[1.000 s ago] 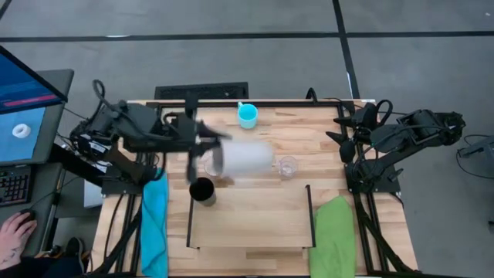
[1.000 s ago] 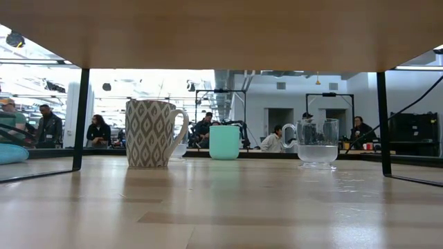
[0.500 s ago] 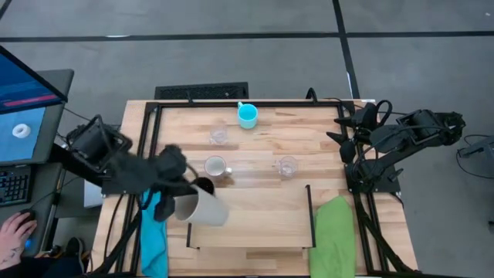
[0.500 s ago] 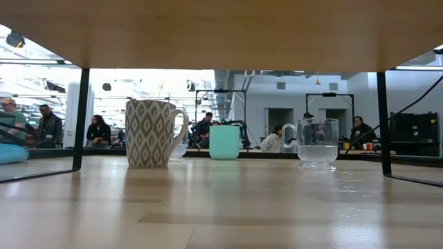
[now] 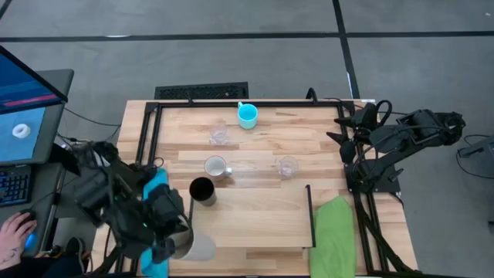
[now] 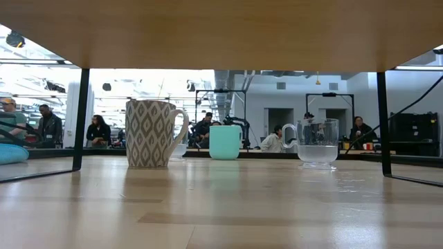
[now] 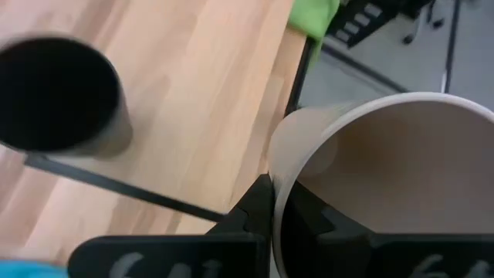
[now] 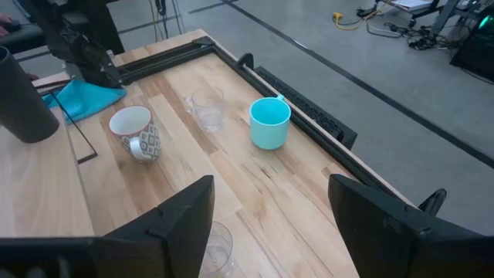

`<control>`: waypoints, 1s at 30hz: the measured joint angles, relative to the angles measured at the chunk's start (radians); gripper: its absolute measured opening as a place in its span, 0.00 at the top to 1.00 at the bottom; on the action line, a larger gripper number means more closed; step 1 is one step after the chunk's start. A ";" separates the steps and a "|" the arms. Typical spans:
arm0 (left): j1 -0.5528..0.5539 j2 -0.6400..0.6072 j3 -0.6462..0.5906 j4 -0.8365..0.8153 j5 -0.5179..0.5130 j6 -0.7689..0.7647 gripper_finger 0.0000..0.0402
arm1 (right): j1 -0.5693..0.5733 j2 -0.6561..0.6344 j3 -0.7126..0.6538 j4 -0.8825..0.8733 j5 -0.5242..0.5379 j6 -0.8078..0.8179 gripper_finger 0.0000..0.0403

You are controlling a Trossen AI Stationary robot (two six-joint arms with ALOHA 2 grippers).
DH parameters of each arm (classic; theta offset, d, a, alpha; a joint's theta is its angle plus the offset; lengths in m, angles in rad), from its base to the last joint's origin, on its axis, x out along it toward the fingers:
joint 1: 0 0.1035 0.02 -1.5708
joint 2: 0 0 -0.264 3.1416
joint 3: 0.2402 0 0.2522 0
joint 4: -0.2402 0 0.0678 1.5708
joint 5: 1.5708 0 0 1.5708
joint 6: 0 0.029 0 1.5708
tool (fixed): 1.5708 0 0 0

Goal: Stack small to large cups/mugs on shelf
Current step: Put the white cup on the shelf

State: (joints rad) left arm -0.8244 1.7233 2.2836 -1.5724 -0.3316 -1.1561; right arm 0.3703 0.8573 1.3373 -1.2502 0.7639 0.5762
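left pincer (image 7: 272, 212): pinched tight on the beige mug (image 5: 193, 245) rim, at the shelf (image 5: 255, 224) 7 o'clock corner | right pincer (image 8: 270, 208): wide open, empty, waits at 3 o'clock | tip: lower mug slowly, flat, near black tumbler (image 5: 202, 191)

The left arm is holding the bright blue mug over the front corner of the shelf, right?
Not quite. The left tool is shut on the rim of the beige mug, not the blue one, at the shelf's front left corner. The high view shows the blue mug sitting by itself near the back edge of the table, far from both arms. The left wrist view shows the beige rim between the fingers.
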 joint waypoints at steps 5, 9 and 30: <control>0.006 0.007 -0.067 0.001 0.013 -0.036 1.00 | 0.000 0.000 0.000 0.000 0.000 0.000 0.31; 0.019 0.007 -0.128 0.001 0.042 -0.042 1.00 | 0.000 0.000 0.000 0.000 0.000 0.000 0.31; 0.148 0.012 -0.282 0.001 0.174 0.071 1.00 | 0.000 0.000 0.000 -0.005 0.000 0.000 0.31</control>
State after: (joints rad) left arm -0.6765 1.7351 2.0020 -1.5714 -0.1573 -1.0848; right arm 0.3706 0.8574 1.3373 -1.2553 0.7635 0.5758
